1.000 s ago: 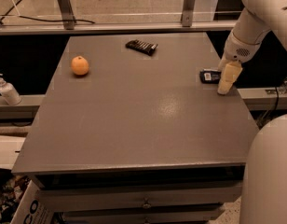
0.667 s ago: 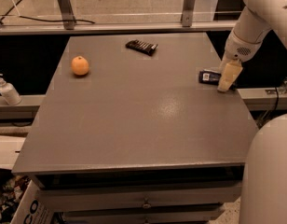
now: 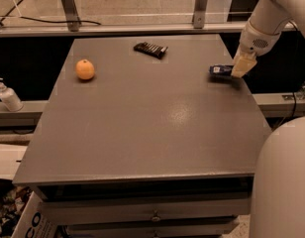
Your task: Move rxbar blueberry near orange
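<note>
The rxbar blueberry [image 3: 221, 70] is a flat dark-blue wrapper with a small white label, near the table's right edge. My gripper [image 3: 241, 66] is shut on its right end and holds it just above the table, with its shadow underneath. The orange [image 3: 85, 69] sits on the left side of the table, far from the bar.
A black ridged bar [image 3: 150, 49] lies at the back middle of the grey table [image 3: 152, 123]. A white pump bottle [image 3: 7, 96] stands on a ledge left of the table. A railing runs behind. The robot's white body [image 3: 283, 182] fills the lower right.
My gripper has risen from the table with the blue bar in it. The bar has left the surface and now hangs a little above it.
</note>
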{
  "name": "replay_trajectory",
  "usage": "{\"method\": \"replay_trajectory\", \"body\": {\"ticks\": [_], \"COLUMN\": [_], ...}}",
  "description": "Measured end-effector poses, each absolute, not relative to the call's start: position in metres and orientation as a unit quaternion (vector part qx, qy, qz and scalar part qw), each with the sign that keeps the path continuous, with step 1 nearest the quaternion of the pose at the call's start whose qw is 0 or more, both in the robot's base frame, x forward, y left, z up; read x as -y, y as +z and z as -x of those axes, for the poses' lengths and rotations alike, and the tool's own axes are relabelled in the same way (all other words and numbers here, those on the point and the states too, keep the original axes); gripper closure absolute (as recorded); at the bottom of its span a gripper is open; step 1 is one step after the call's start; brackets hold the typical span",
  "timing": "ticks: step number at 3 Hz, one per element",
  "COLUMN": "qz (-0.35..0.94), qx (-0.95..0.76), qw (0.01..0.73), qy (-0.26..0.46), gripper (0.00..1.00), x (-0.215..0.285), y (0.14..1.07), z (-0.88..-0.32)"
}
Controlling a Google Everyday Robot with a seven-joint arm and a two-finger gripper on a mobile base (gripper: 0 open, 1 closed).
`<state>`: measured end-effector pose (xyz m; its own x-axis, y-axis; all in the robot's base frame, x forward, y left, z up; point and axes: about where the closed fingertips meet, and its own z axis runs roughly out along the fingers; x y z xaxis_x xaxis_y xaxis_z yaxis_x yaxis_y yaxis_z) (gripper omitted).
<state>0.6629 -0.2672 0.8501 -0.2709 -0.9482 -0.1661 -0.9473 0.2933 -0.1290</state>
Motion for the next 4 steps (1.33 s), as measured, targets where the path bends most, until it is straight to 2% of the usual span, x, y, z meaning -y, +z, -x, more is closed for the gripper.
{"method": "replay_trajectory", "body": {"ticks": [1,4], "qz": [0.595,0.649], "qx": [-0.793,-0.737], "qw": [0.130,0.173], "qy": [0.007,0.074], "gripper": [1.00,1.00], "x": [0.245,0.128], "y": [0.883,0.920], "z": [-0.663,-0.642]}}
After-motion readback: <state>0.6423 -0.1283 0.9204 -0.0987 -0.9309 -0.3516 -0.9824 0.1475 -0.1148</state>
